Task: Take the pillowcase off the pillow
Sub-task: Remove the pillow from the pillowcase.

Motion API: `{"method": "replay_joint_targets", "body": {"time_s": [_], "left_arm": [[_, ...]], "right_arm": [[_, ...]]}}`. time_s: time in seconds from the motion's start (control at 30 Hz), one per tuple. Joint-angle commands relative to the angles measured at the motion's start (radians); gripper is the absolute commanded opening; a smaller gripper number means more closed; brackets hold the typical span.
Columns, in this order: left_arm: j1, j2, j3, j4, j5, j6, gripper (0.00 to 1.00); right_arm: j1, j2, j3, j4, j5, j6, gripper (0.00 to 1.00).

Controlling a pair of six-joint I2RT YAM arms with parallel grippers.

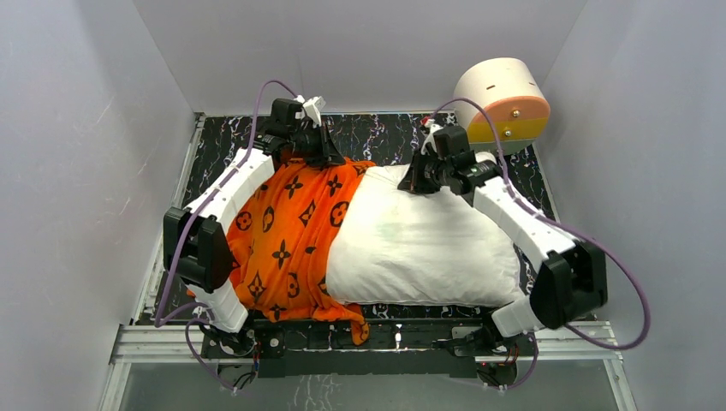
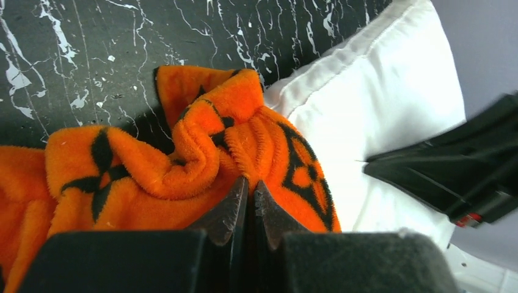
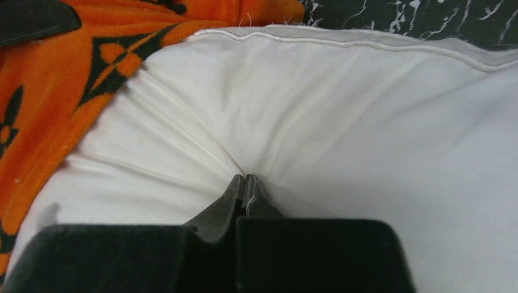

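The pillowcase (image 1: 287, 235), bright orange plush printed with dark brown flower, circle and diamond motifs, lay rumpled over the left end of the pillow (image 1: 419, 244), covering roughly a third of it. Its far corner was bunched into a raised fold, and its near hem spilled past the cushion's front edge. The pillow was plump, plain white, seam-edged and lying flat, its right part bare, with creases puckered near its far edge.

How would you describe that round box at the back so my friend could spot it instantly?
Find the black marbled table. Look past the white pillow to the far right corner, where the round box sits. Unlike the soft pillow and orange pillowcase, it is a hard cream drum with a peach-and-yellow face.
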Motion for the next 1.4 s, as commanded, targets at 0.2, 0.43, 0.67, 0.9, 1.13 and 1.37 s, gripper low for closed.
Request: {"method": "replay_joint_targets", "body": {"time_s": [0.2,0.43,0.67,0.9,1.13,1.37], "left_arm": [[0.182,-0.115,0.092,-0.109,-0.302,0.037,0.0],[0.239,-0.081,0.119,-0.154,-0.18,0.122,0.02],[0.238,-0.19,0.029,-0.205,-0.188,0.152,0.79],[0.239,-0.336,-0.075,-0.204,-0.051,0.131,0.87],[0.157,-0.244,-0.022,-0.355,0.137,0.243,0.82],[0.06,-0.134,0.006,-0.446,-0.081,0.302,0.69]], "right_arm": [[-0.016,-0.215,-0.198,0.011,0.417,0.161,0.0],[-0.019,-0.183,-0.128,0.063,0.401,0.175,0.0],[-0.019,-0.149,-0.016,0.076,0.272,0.121,0.16],[0.028,-0.109,0.164,-0.027,-0.031,-0.128,0.67],[0.445,-0.184,0.056,0.048,0.302,-0.623,0.91],[0.541,-0.042,-0.02,0.049,0.422,-0.615,0.74]]}}
